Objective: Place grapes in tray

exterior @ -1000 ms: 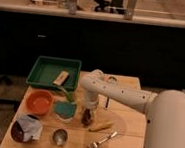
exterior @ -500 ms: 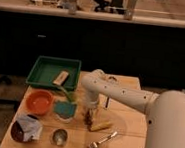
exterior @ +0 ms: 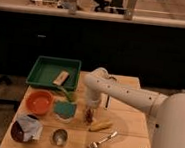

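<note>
gripper point(exterior: 90, 110) | down at light wooden table point(exterior: 128, 124), fingers clamped on small dark reddish-purple grape cluster point(exterior: 88, 117) | cluster beside yellow corn-like piece point(exterior: 101, 125), well apart from large green rectangular plastic tray point(exterior: 42, 72)

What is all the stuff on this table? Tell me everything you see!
tray: one, green, back left of the table
flat piece: one, tan, inside the tray
bowl: one, orange, in front of the tray
container: one, teal, right of the bowl
grapes: one bunch, dark reddish, right of the container
corn-like piece: one, yellow, right of the grapes
fork: one, silver, front
cup: one, metal, front
bag: one, crumpled, front left
table: one, light wood
arm: one, white, from the right
gripper: one, shut on the grapes
</note>
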Controlling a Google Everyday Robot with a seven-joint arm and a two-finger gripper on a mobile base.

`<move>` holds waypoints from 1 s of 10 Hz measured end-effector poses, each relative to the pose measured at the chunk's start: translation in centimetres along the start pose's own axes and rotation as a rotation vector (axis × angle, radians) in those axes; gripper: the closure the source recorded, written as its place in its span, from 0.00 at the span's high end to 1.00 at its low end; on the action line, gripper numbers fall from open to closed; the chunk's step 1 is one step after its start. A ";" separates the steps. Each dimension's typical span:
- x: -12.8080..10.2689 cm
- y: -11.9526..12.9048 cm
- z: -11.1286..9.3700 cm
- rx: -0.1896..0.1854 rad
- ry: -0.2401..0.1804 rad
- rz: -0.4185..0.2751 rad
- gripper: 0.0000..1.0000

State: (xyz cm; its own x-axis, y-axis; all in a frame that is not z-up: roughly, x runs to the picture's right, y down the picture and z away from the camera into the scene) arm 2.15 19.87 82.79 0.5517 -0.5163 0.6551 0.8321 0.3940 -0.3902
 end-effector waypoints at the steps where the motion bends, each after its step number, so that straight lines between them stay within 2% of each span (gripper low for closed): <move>1: 0.1 0.1 -0.6 0.015 0.010 0.012 0.00; 8: 0.3 -0.6 -6.3 0.163 0.081 0.113 0.00; 10: 0.3 -1.2 -7.3 0.190 0.102 0.150 0.00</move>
State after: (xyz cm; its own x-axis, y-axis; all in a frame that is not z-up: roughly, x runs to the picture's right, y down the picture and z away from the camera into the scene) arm 1.72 13.62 78.75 0.6790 -0.5114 0.5268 0.7203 0.6027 -0.3433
